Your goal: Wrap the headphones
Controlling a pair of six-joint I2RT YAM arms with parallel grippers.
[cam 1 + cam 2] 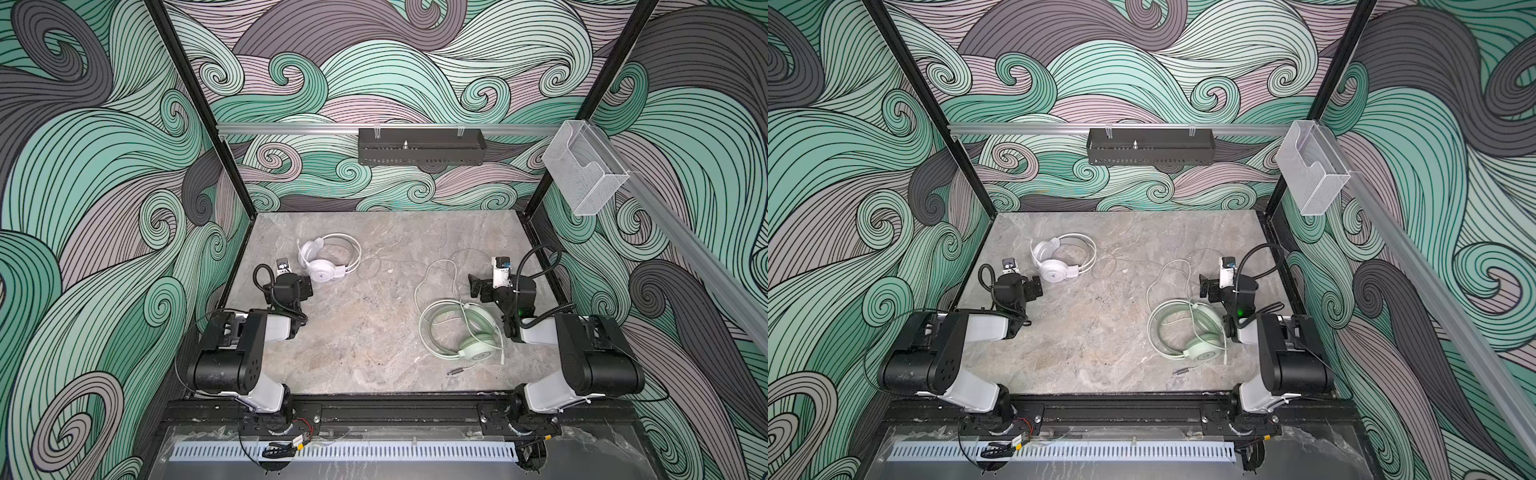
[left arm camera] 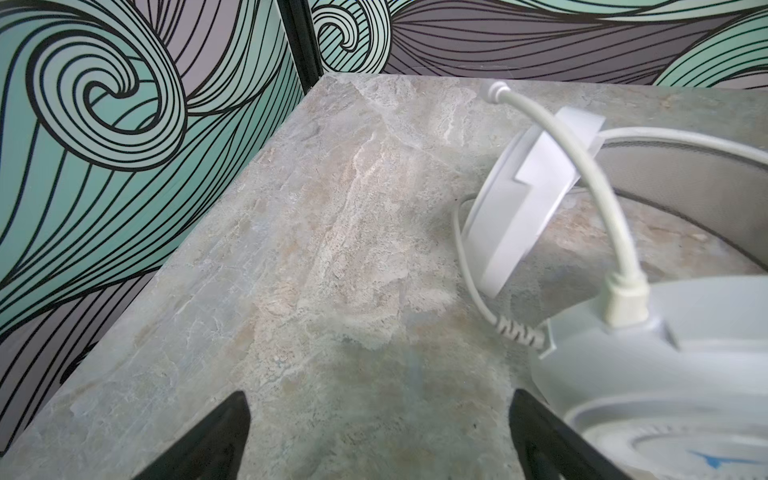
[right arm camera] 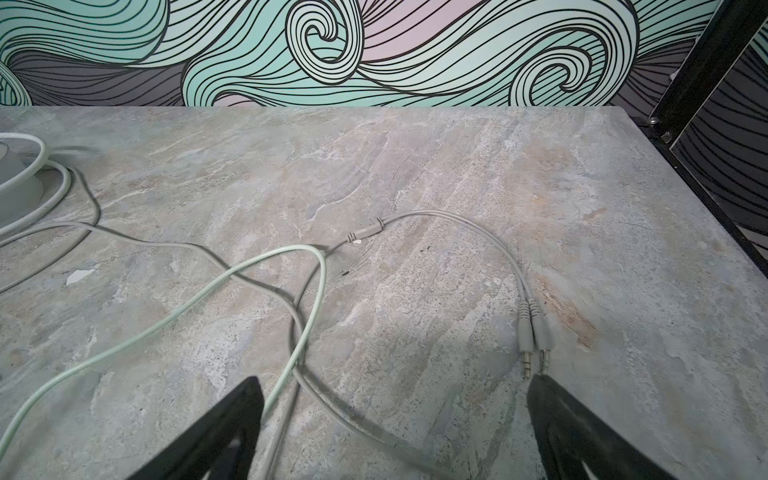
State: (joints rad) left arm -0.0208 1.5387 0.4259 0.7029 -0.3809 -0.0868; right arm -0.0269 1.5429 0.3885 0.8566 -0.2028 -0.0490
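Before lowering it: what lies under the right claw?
A thin grey cable and a pale green cable cross on the marble table; two grey jack plugs lie by one finger. Anything beneath the fingers is hidden.

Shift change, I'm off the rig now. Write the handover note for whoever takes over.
left gripper: open, empty, right beside the white headset at the table's far left.
right gripper: open, empty, low over loose cables, close to the twin jack plugs.
mint green headset: near right; the mint cable sprawls and crosses the white headset's thin grey cable.
Done: nothing wrapped.
Left: wrap both cables.
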